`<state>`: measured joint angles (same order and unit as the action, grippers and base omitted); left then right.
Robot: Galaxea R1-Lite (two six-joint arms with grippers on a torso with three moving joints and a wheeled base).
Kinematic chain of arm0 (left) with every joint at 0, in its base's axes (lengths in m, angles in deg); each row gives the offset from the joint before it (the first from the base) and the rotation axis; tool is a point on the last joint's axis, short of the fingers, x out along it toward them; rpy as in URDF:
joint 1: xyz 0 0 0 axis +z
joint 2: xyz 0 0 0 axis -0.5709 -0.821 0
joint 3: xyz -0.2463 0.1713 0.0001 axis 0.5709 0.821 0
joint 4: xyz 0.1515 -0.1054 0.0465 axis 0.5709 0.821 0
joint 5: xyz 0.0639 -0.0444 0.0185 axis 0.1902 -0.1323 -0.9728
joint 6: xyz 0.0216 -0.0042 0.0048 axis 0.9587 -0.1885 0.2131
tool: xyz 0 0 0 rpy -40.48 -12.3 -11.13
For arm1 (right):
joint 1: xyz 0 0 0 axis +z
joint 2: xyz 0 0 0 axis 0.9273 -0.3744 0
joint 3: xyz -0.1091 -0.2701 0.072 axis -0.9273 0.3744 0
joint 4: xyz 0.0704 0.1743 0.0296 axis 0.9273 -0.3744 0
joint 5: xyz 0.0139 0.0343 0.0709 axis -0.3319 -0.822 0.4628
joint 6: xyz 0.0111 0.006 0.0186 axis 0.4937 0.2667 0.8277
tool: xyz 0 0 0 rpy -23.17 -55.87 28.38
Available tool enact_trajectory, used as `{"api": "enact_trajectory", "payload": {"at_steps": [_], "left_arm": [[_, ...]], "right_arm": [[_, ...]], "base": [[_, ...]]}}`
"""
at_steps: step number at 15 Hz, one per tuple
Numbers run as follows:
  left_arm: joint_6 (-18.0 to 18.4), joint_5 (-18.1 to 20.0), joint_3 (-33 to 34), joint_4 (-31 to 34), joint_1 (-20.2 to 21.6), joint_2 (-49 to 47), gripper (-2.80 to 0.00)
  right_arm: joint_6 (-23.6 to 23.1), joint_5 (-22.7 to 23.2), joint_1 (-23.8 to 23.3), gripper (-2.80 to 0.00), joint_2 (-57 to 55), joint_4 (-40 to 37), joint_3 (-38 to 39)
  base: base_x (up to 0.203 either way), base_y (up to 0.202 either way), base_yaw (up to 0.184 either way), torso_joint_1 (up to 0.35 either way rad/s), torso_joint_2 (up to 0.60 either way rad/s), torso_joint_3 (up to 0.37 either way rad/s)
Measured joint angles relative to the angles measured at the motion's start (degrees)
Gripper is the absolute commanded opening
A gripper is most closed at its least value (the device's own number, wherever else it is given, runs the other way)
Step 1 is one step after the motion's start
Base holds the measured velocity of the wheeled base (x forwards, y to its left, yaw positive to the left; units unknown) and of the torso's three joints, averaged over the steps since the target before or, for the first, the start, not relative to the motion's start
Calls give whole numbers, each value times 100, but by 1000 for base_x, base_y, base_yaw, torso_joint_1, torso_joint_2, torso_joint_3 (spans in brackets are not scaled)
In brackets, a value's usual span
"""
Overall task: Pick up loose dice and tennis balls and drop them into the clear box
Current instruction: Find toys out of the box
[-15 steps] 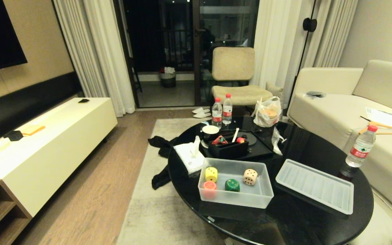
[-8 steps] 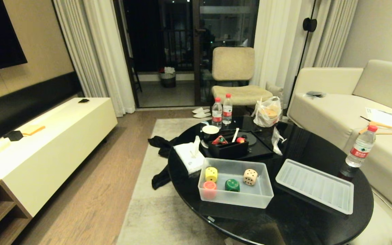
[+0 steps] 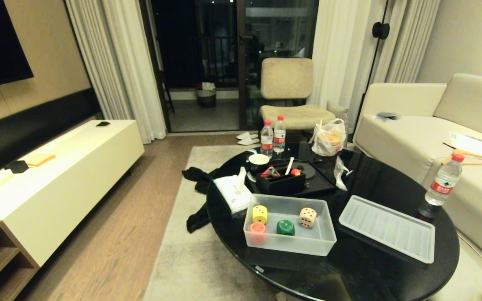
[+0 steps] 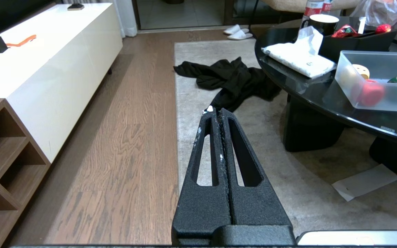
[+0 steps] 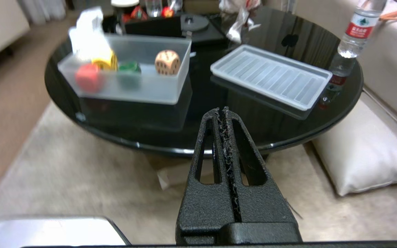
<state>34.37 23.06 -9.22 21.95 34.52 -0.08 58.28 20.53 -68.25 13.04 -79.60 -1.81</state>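
The clear box (image 3: 289, 244) stands on the near part of a round black table (image 3: 349, 271). Inside it lie several dice: yellow (image 3: 260, 214), red-orange (image 3: 257, 230), green (image 3: 285, 227) and beige (image 3: 307, 217). Its ribbed lid (image 3: 386, 228) lies flat to the right of it. No tennis balls are in view. Neither arm shows in the head view. My left gripper (image 4: 218, 110) is shut and empty, low over the rug left of the table. My right gripper (image 5: 221, 110) is shut and empty before the table's near edge, pointing between the box (image 5: 143, 91) and the lid (image 5: 271, 75).
Behind the box are a tissue pack (image 3: 233, 193), a black organiser tray (image 3: 280, 183), a cup and two bottles (image 3: 273, 136). A water bottle (image 3: 439, 186) stands at the table's right edge. A black garment (image 4: 229, 77) lies on the rug. The sofa (image 3: 433, 138) is on the right, a white cabinet (image 3: 57, 175) on the left.
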Motion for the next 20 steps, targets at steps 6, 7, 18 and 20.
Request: {"api": "enact_trajectory", "payload": {"at_steps": [6,7,18,20], "left_arm": [[0,-2,0,2,0,0,-280],[0,-2,0,2,0,0,-280],[2,-2,0,1,5,0,-280],[2,-2,0,0,-1,0,-280]], "right_arm": [[13,-9,-2,-280,79,38,12],[16,-7,-2,-280,81,38,12],[20,-8,-2,-280,81,41,23],[16,-7,-2,-280,81,38,22]], "base": [[0,0,0,0,0,0],[0,0,0,0,0,0],[0,0,0,0,0,0],[0,0,0,0,0,0]]}}
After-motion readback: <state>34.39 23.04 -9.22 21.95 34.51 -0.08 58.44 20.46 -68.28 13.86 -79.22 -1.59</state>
